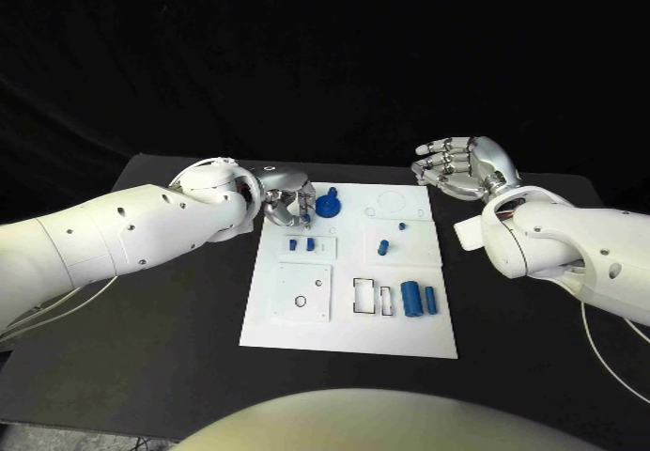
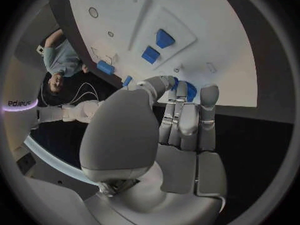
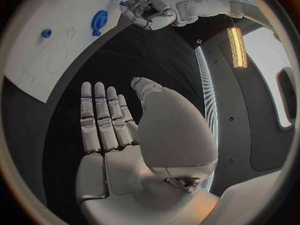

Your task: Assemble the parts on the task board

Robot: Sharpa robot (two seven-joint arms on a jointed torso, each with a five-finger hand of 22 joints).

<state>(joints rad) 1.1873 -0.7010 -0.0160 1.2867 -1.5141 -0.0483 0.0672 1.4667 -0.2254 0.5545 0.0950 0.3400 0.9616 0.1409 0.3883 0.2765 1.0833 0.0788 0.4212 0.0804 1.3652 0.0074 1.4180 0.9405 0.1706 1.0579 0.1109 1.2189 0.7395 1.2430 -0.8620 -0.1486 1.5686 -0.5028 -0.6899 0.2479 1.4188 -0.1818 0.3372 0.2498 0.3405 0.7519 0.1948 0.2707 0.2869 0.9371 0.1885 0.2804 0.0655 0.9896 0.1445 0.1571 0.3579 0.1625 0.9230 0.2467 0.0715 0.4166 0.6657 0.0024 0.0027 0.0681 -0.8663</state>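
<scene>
Your left hand [image 1: 285, 199] at the far left corner of the task board [image 1: 349, 329]; your right hand [image 1: 468, 167] held apart beyond its far right corner.

Your left hand bends its fingers [image 2: 181, 116] down over the board's far left corner, beside a round blue part, their tips close against a small blue peg; you cannot tell whether the fingers grip it or only touch it. Your right hand is raised over the black table [image 1: 177, 329], fingers [image 3: 100, 116] straight, close together and holding nothing. On the board, two small blue blocks [image 1: 301, 244] sit just nearer than the round part, another small blue peg [image 1: 383, 248] lies near the middle, and two blue cylinders [image 1: 420, 300] lie side by side toward the near right.
</scene>
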